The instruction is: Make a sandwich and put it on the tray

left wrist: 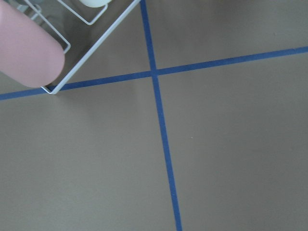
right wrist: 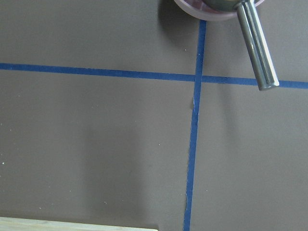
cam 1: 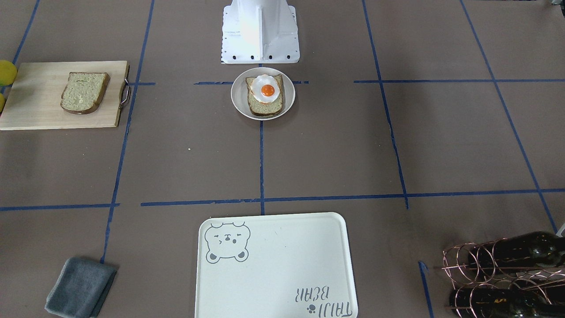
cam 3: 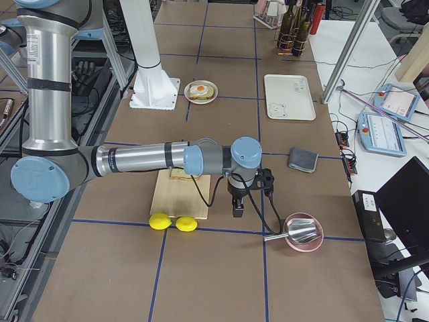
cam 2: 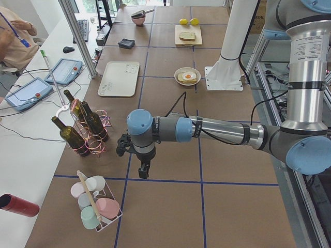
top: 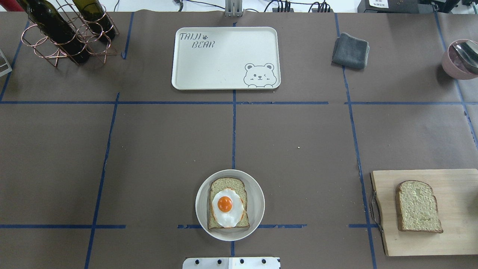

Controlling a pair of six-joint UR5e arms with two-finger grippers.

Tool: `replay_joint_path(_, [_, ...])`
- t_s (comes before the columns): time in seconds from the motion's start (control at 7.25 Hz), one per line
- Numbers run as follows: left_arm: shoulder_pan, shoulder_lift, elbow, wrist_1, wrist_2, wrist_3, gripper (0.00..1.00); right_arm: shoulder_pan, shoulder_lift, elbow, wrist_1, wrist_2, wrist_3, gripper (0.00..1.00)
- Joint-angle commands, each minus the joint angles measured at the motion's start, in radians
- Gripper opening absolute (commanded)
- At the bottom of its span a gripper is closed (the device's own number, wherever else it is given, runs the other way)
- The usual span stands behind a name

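Off-white tray (top: pixel 224 63) reads "TAIJI BEAR" (paw print (top: pixel 204 36) beside "TAIJI").

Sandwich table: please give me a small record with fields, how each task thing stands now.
plate: near the robot's base
lower slice: flat on the plate
egg: on the lower slice, yolk up, uncovered
second slice: on the cutting board, robot's right side
tray: far side of the table, no food on it
left gripper: above the table by the cup rack; opening cannot be told
right gripper: above the table between cutting board and pink bowl; opening cannot be told
status: not yet assembled
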Motion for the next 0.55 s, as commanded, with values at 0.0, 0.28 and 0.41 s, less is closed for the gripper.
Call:
replay_joint_path(0.0, [-0.009, -0.014, -0.016, 0.015, -0.001, -0.008, 1.00, -0.002, 0.000, 0.000, 0.000, 0.001, 0.001, 1.00])
replay_joint_path(0.28, [-0.010, -0.018, -0.039, 0.025, 0.003, -0.006, 1.00, -0.002, 0.000, 0.000, 0.000, 0.004, 0.001, 1.00])
replay_joint_path(0.41, [-0.009, -0.015, -0.025, 0.025, 0.003, -0.006, 1.00, -0.002, 0.000, 0.008, 0.000, 0.009, 0.002, 1.00])
